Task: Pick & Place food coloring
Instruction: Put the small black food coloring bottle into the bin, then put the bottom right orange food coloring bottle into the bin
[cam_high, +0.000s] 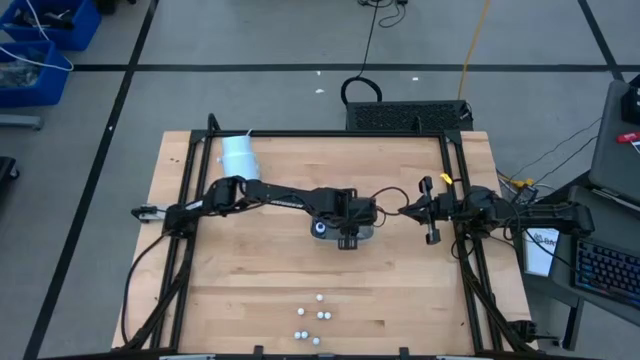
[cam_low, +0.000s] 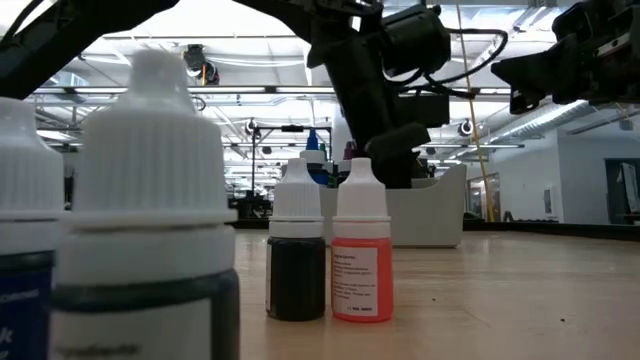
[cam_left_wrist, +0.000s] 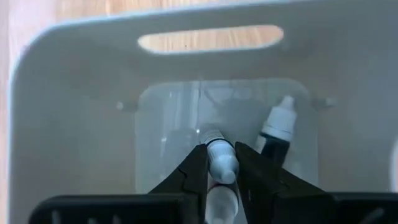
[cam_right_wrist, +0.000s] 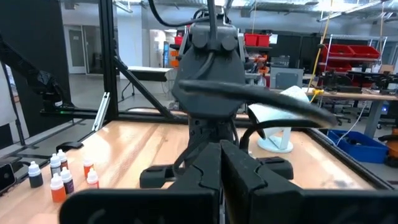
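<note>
— So, which step is this?

— The placing, I'd say. From the table centre, the left gripper (cam_left_wrist: 221, 168) hangs right over the grey bin (cam_high: 362, 232), its fingers clamped on a small white-capped bottle (cam_left_wrist: 221, 163) of food coloring. The bottle points down into the bin and is not let go yet.

— Anything in the bin already?

— At least two white-capped bottles are in the bin, a dark one just beside the held one and another just below the fingertips.

— And the rest of the set?

— Down at six o'clock near the table's front edge: a loose cluster of little bottles (cam_high: 314, 322), well apart from the bin. Up close I can see a dark one (cam_low: 297, 253) and a red one (cam_low: 362, 252) standing upright and touching.

— The other arm?

— The right gripper (cam_high: 432, 212) waits off at three o'clock, pinched shut on nothing. A pale object on a round-based stand stands at ten o'clock, untouched.

— What does the next move ask for?

— My guess: lower a little, part the fingers so the bottle drops clear of its neighbours, lift straight out, then swing to six o'clock for another.
</note>
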